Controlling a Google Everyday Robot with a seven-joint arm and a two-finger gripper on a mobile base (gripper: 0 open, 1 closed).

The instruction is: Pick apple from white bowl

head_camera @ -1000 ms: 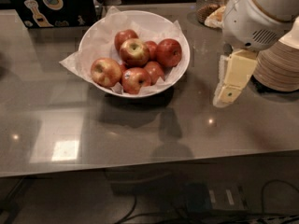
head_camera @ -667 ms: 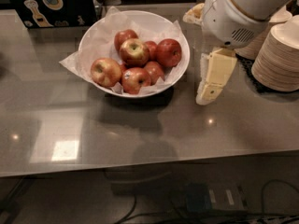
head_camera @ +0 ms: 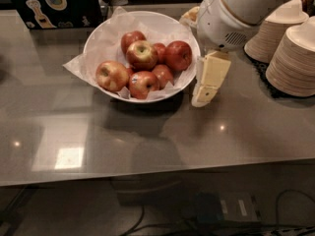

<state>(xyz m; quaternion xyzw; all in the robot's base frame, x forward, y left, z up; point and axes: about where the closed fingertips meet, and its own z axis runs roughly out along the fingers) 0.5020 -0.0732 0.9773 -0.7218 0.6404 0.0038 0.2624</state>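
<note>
The apple point(head_camera: 112, 75) lies at the left front of the heap in the white bowl point(head_camera: 106, 33), touching a redder neighbour (the rest are darker). The gripper point(head_camera: 203, 96) hangs just right of the bowl's rim, over the grey countertop point(head_camera: 147, 141); its grip state cannot be told, and it holds nothing visible.

Apple point(head_camera: 112, 75) in white bowl point(head_camera: 167, 22) (leftmost), end effector point(head_camera: 205, 93) just right of bowl
</note>
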